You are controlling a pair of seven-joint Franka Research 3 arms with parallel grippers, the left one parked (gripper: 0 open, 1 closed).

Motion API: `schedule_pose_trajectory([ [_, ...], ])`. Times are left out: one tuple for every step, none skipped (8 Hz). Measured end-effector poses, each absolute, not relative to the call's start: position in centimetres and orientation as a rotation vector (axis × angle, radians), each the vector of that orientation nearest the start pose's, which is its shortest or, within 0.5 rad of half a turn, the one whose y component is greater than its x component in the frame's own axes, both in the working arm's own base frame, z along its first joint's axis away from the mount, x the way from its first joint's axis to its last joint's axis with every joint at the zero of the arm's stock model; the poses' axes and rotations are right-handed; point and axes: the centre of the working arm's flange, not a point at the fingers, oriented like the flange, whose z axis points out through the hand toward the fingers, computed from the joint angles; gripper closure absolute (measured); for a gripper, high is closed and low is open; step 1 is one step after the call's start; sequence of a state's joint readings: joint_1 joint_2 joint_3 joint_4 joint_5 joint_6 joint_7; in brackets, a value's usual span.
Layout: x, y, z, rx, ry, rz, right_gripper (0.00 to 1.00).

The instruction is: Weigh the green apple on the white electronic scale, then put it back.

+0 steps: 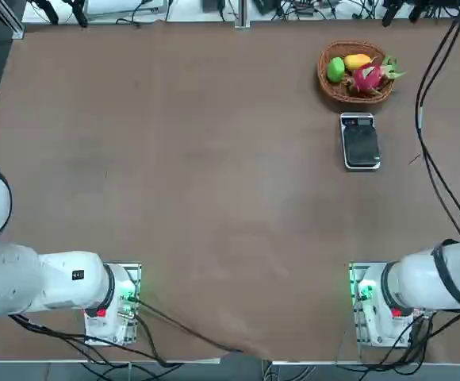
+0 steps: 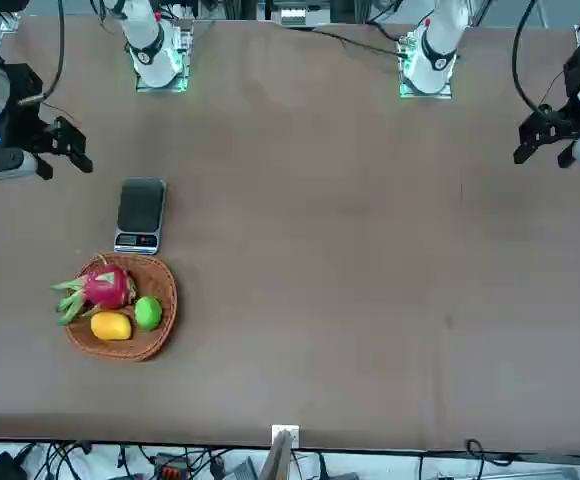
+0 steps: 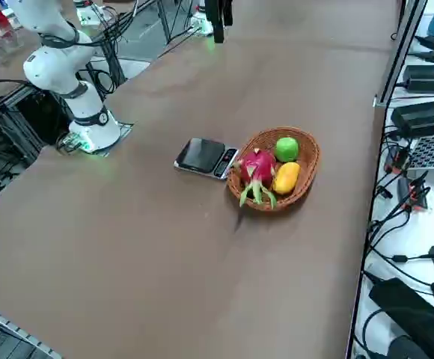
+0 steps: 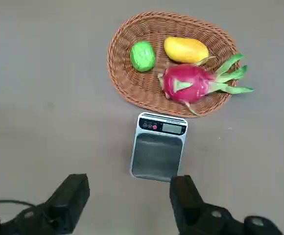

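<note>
Green apple in the basket, right gripper parted and empty

The green apple (image 4: 142, 55) lies in the wicker basket (image 4: 127, 83) beside a yellow fruit (image 4: 185, 49) and dragon fruit (image 4: 188, 82). The white electronic scale (image 4: 158, 147) sits bare just beside the basket, between it and the right gripper (image 4: 130, 200), well apart from the apple.
</note>
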State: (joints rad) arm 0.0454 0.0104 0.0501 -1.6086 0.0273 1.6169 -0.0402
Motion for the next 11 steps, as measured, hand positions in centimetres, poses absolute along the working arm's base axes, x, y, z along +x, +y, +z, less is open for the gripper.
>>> schedule_pose_trajectory([
  [55.8,5.6,60.5,-3.107,-0.209,0.004,0.0],
  [55.9,5.6,60.5,-3.106,-0.208,-0.001,0.0],
  [56.2,5.6,60.4,-3.106,-0.208,-0.026,0.0],
  [57.3,5.7,59.3,-3.104,-0.207,-0.058,0.0],
  [59.4,5.8,56.3,-3.101,-0.203,-0.07,0.0],
  [62.0,6.0,52.2,-3.097,-0.2,-0.079,0.0],
  [64.3,6.2,47.7,-3.093,-0.202,-0.092,0.0],
  [66.1,6.5,43.9,-3.087,-0.223,-0.106,0.0],
  [67.6,7.1,41.2,-3.08,-0.276,-0.128,0.0],
  [69.0,7.6,39.4,-3.07,-0.343,-0.157,0.0],
  [70.2,7.9,38.0,-3.061,-0.405,-0.174,0.0],
])
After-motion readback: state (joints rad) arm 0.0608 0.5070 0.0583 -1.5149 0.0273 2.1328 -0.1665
